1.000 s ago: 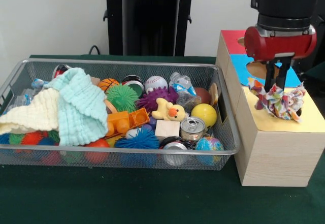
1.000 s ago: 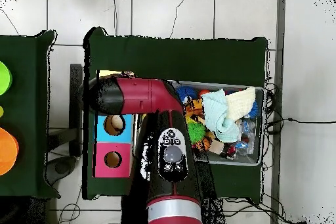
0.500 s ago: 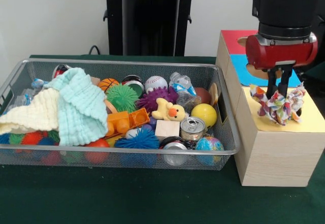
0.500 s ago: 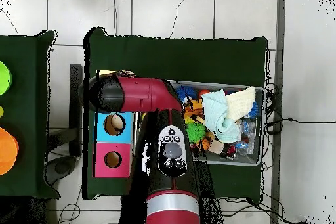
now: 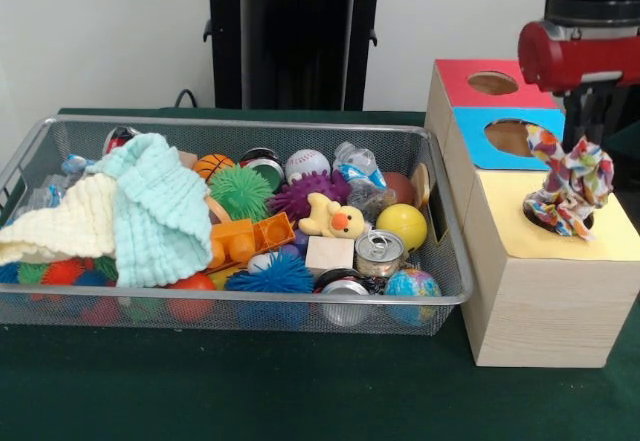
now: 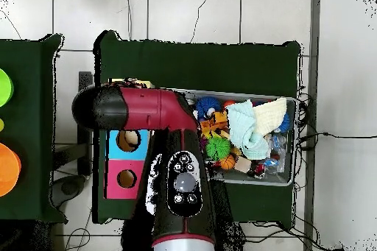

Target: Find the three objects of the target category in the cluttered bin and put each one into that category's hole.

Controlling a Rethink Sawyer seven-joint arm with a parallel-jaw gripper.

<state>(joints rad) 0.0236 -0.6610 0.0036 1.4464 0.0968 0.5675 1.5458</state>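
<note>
A multicoloured patterned cloth (image 5: pixel 572 183) hangs over the dark hole in the yellow top (image 5: pixel 612 237) of the wooden sorting box at the right. Its lower end rests at the hole's rim and its upper end is drawn up to my gripper (image 5: pixel 590 141), which looks shut on it. Behind it lie the blue section's hole (image 5: pixel 512 136) and the red section's hole (image 5: pixel 492 82). In the overhead view my arm (image 6: pixel 158 115) covers the gripper and the cloth. Only the blue section's hole (image 6: pixel 127 140) and the red section's hole (image 6: pixel 127 179) show there.
The wire bin (image 5: pixel 300 309) left of the box holds a mint towel (image 5: pixel 160 206), a cream towel (image 5: pixel 60 226), a rubber duck (image 5: pixel 335 218), a yellow ball (image 5: pixel 403 225), a can (image 5: pixel 379 252), a globe ball (image 5: pixel 412 286) and spiky balls. The bin's right wall stands close to the box.
My gripper has risen and shifted right over the box, pulling the cloth taller above the yellow section's hole. In the overhead view the arm has swung left.
</note>
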